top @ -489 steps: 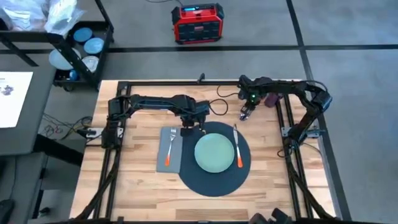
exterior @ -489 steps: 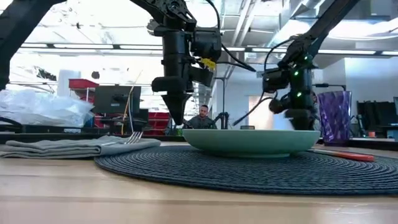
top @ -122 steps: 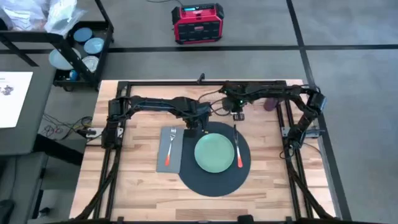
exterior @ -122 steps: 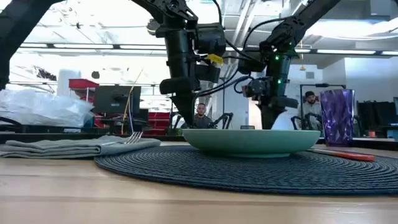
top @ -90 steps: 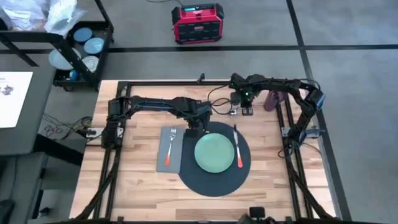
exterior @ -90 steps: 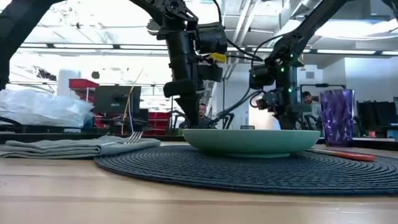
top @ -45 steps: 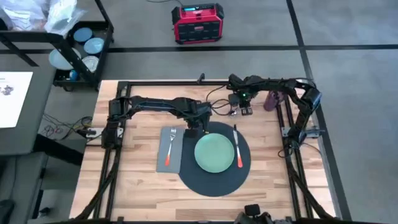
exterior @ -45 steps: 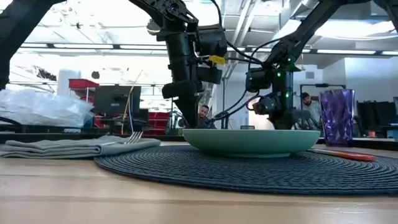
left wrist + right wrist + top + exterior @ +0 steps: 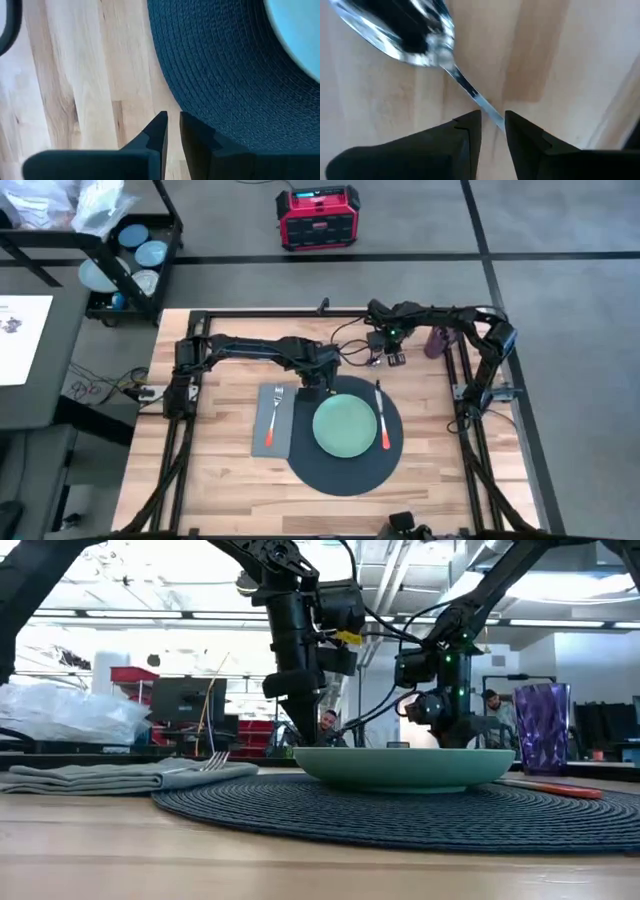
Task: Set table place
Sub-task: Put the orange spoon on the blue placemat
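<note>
A pale green plate (image 9: 347, 425) sits on the dark round mat (image 9: 345, 475). Left of it, an orange-handled fork (image 9: 272, 416) lies on the grey napkin (image 9: 284, 432). A knife (image 9: 381, 416) lies on the mat to the plate's right. The purple cup (image 9: 434, 341) stands at the far right. My right gripper (image 9: 386, 360) is beyond the mat's far edge, slightly open over a spoon (image 9: 415, 35). My left gripper (image 9: 171, 125) points down at the mat's far left edge (image 9: 200, 100), shut, with nothing between its fingers. My right gripper is over the spoon's thin neck (image 9: 481, 104), just behind the bowl, with a gap between its two fingers. The fingers (image 9: 470, 127) come from above, pointing down. The bowl is beyond the fingertips, with bare wood around it in view; whether it rests on the table cannot be told.
Black frame rails (image 9: 320, 312) run along the table's far edge and down both sides. Cables (image 9: 352, 348) trail over the wood between the two arms. A red box (image 9: 317, 218) and a cart with blue plates (image 9: 125, 255) stand on the floor beyond the table.
My right gripper has shifted a little toward the table's left edge and come lower behind the plate.
</note>
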`<state>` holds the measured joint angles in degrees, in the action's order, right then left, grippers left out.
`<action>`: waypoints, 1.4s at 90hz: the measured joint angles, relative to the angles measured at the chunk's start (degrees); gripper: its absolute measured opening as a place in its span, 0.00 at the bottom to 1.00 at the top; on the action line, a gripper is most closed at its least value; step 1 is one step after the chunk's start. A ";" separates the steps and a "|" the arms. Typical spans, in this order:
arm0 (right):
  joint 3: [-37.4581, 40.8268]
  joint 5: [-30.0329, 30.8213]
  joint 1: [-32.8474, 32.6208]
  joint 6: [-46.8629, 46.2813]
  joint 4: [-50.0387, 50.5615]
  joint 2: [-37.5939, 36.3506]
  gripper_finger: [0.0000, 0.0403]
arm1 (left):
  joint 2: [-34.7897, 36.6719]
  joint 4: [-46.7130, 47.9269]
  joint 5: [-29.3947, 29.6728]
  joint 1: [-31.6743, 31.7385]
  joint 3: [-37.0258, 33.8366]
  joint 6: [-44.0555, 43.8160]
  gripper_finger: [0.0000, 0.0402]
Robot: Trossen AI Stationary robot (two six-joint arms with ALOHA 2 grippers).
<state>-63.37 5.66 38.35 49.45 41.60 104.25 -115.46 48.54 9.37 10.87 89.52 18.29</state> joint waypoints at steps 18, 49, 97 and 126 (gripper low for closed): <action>0.02 -0.18 -1.49 -0.08 -0.04 0.00 0.17 | 0.00 0.21 0.00 0.00 0.00 -0.50 0.09; 0.00 -2.73 -1.38 -3.62 0.92 0.04 0.03 | 0.00 2.09 0.02 -0.79 -0.02 -2.82 0.09; 0.00 -2.07 -4.25 -16.31 0.39 0.02 0.00 | 0.00 5.02 0.00 -3.58 -0.02 -3.90 0.09; 0.05 -6.14 -5.79 -40.22 -0.45 -4.94 0.00 | 0.00 4.57 0.00 -3.58 -0.02 -2.91 0.09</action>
<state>-63.32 -0.49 32.57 9.23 41.16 99.30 -115.46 53.12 9.37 7.29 89.49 15.38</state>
